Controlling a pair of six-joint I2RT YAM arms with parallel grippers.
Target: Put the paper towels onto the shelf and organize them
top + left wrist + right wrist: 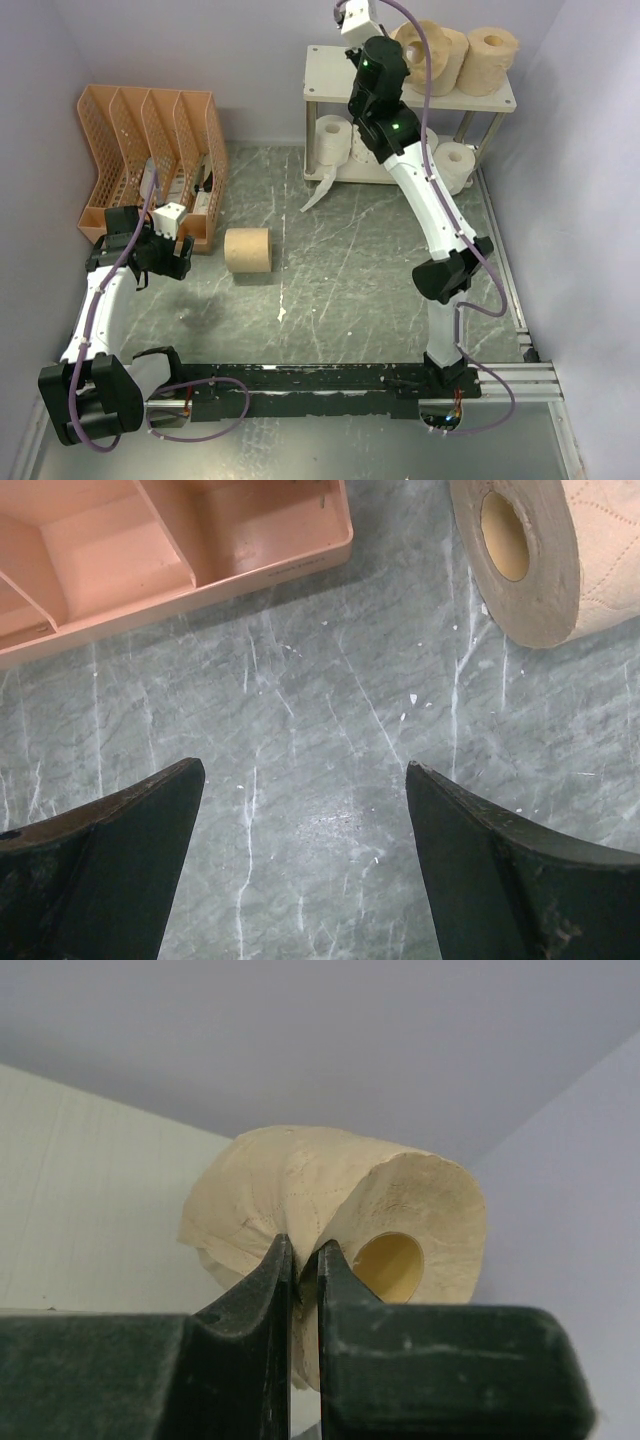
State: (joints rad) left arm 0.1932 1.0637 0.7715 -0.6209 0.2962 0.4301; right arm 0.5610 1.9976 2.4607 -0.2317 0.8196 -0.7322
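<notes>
Paper roll (300,1180) looks soft, embossed; organizer (120,550) is smooth plastic

four tan rolls (247,250), at least three white rolls (333,137), one shelf (325,70), one orange organizer (130,130).

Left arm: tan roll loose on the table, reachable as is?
Probably yes. The left gripper hovers open above the table, and the tan roll lies just ahead with nothing between them; the orange organizer sits off to the side.

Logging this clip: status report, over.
Left gripper open over table. Right gripper pinched shut on tan roll at shelf top tier. One loose roll on table near left gripper, nothing between.
</notes>
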